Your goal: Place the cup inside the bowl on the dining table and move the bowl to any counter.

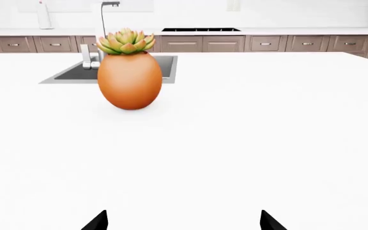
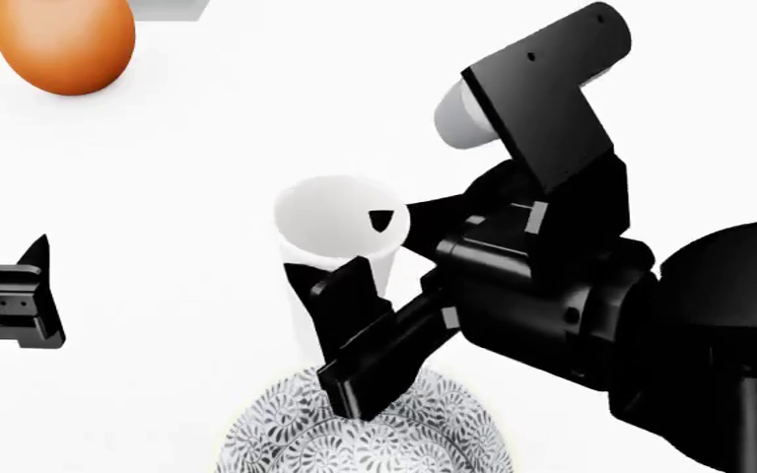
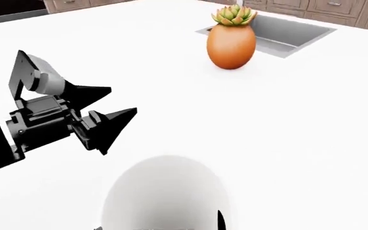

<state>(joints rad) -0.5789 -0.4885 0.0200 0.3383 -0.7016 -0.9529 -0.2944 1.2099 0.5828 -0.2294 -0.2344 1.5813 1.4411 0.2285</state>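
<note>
Nearest the head camera, the bowl (image 2: 366, 439) sits at the bottom edge of the white counter (image 2: 194, 197), its patterned inside showing. At the far left, the left gripper (image 2: 17, 296) hangs low over bare counter with its jaws wide and nothing between them, well apart from the cup. Farther back on that side stands an orange egg-shaped pot (image 2: 66, 41) with a succulent (image 1: 127, 41), and a sink (image 1: 75, 72) lies behind it. Right of the left gripper, the cup (image 2: 339, 251) is held upright in the air above the counter, close to the bowl. The right gripper (image 2: 368, 296) has its jaws closed around the cup, one finger (image 2: 352, 315) down the near side.
</note>
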